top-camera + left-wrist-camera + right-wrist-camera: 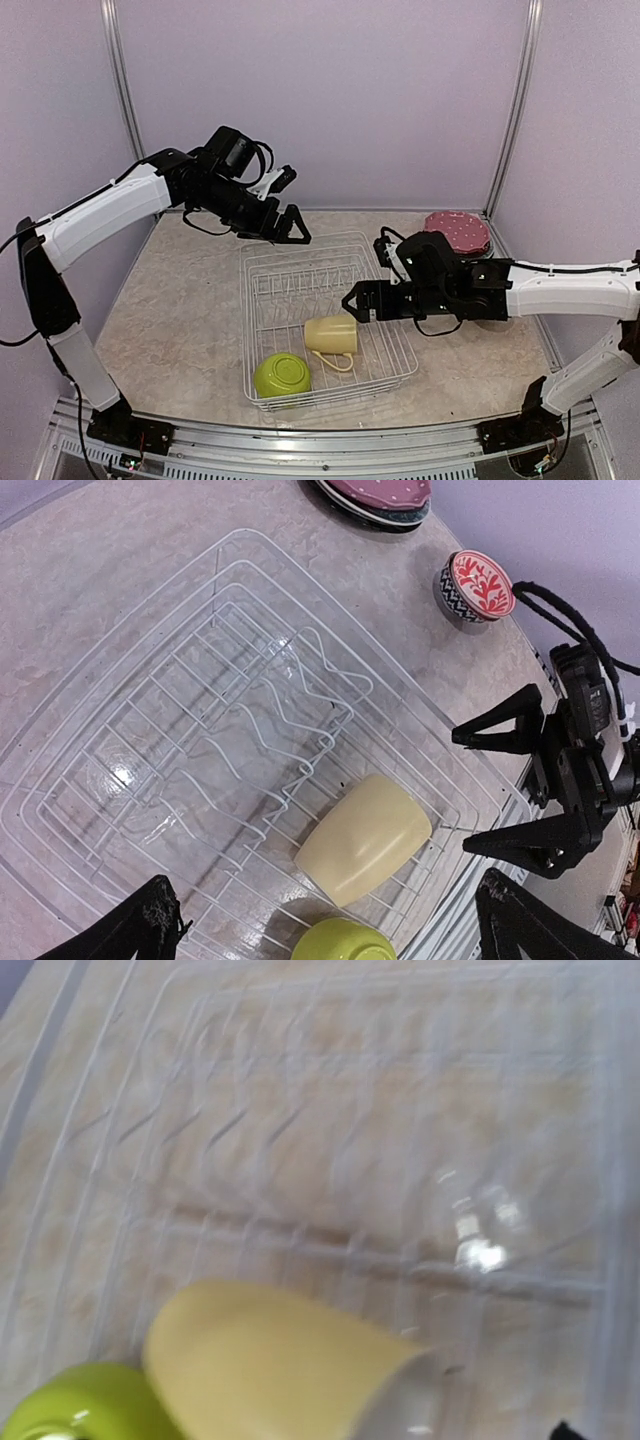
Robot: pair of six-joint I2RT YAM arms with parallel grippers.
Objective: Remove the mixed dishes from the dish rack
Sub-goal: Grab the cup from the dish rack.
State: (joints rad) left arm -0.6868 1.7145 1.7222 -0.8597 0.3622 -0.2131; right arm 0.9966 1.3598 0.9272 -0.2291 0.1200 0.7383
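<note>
Mug [331, 335] lies beside lime bowl [281, 374]; plates [457, 230] stacked outside rack [300, 285].

— Is any lettering, brand or number showing on the dish rack [290, 300]?
— Nothing readable is showing in any view.
— And on the red-white bowl [477, 585]?
— It is carrying only leaf and zigzag patterns, and the pink plate [457, 230] only dots.
— The pale yellow mug [332, 335]?
— It is showing a plain side.

A pale yellow mug [365, 838] lies on its side in the dish rack [180, 730], beside a lime green bowl [345, 942]
</note>
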